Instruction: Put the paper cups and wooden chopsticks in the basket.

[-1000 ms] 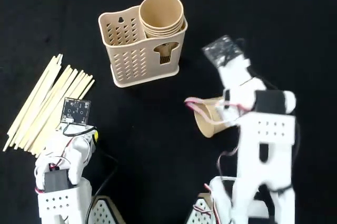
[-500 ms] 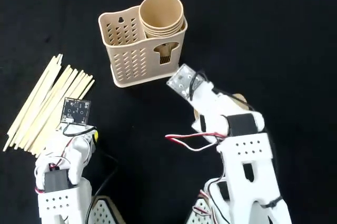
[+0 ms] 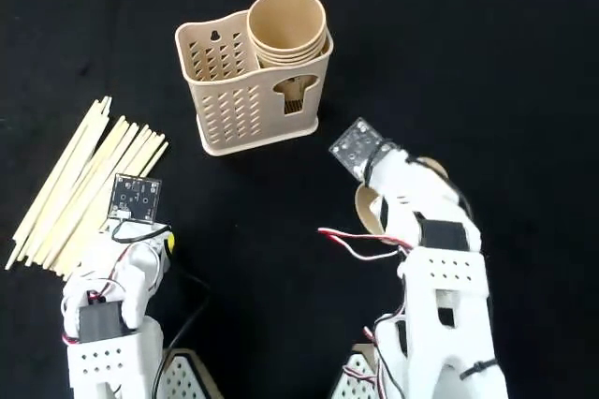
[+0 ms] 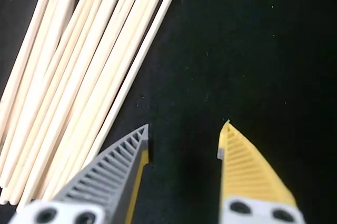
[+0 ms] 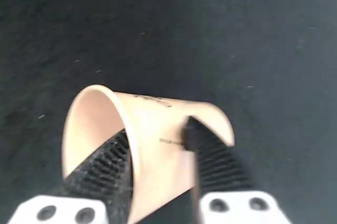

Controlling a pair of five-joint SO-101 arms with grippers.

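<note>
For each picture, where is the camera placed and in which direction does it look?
High view: fixed above the table, looking down at the basket, the chopsticks, the left arm and the right arm.
Left wrist view: on the left arm's wrist, looking down past the open left gripper at the chopsticks.
Right wrist view: on the right arm's wrist, looking along the right gripper, closing on a paper cup.
Shared: high and left wrist views both show the chopsticks; high and right wrist views, the paper cup.
</note>
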